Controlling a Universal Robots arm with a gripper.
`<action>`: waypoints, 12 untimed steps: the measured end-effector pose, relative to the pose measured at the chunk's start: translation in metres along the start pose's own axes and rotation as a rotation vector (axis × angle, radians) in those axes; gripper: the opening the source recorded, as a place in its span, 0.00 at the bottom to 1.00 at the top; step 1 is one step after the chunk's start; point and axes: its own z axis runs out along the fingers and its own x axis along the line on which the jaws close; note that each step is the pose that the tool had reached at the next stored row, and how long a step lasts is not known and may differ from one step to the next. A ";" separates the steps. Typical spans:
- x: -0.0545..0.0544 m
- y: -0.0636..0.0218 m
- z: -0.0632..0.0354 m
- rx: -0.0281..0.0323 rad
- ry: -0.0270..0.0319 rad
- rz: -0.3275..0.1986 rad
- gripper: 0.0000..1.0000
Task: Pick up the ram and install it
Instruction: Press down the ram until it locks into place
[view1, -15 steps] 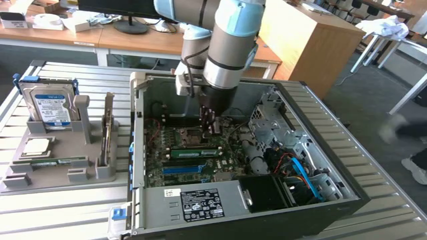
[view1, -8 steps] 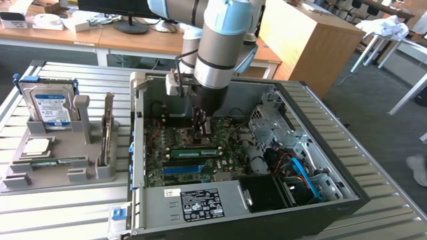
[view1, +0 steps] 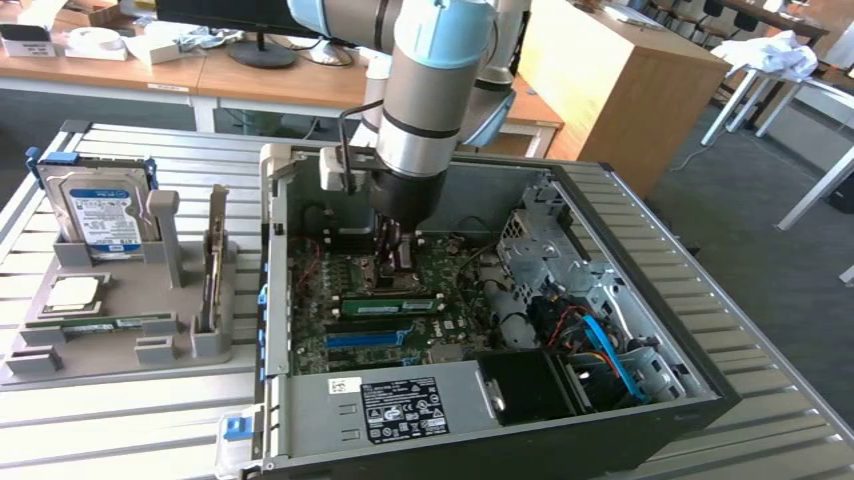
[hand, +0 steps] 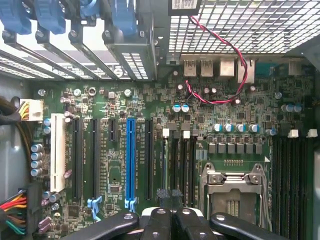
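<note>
While the arm reaches down into the open computer case (view1: 627, 300), its gripper (view1: 396, 232) hangs just above the green motherboard (view1: 387, 290), near the back wall of the case. In the wrist view the gripper (hand: 170, 197) shows its two dark fingertips (hand: 164, 194) pressed together, with nothing between them; the jaws are closed and empty.

One ram stick (view1: 390, 305), green with a white label, lies seated across the motherboard inside the case, in front of the gripper and apart from it. Just nearer the camera than that stick sits a long blue slot (view1: 363, 339).

A second green stick (view1: 110, 323) lies flat in a grey holder tray (view1: 120, 345) on the slatted table (view1: 120, 420), at the exterior view's left, well apart from the gripper. On the same tray a hard drive (view1: 100, 212) stands upright and a square processor chip (view1: 74, 292) lies flat.

From the wrist view, the motherboard (hand: 150, 105) shows a blue expansion slot (hand: 131, 160), a white slot (hand: 58, 150), several black slots beside them, and a metal processor socket (hand: 234, 192). A red and black wire pair (hand: 220, 97) loops above the board near the rear ports.
</note>
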 end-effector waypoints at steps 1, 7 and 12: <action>0.000 0.0000 0.0000 0.0000 0.0000 0.000 0.10; 0.000 0.0018 0.0000 0.0000 0.0000 0.000 0.10; 0.000 0.0018 0.0006 0.0000 0.0001 0.000 0.10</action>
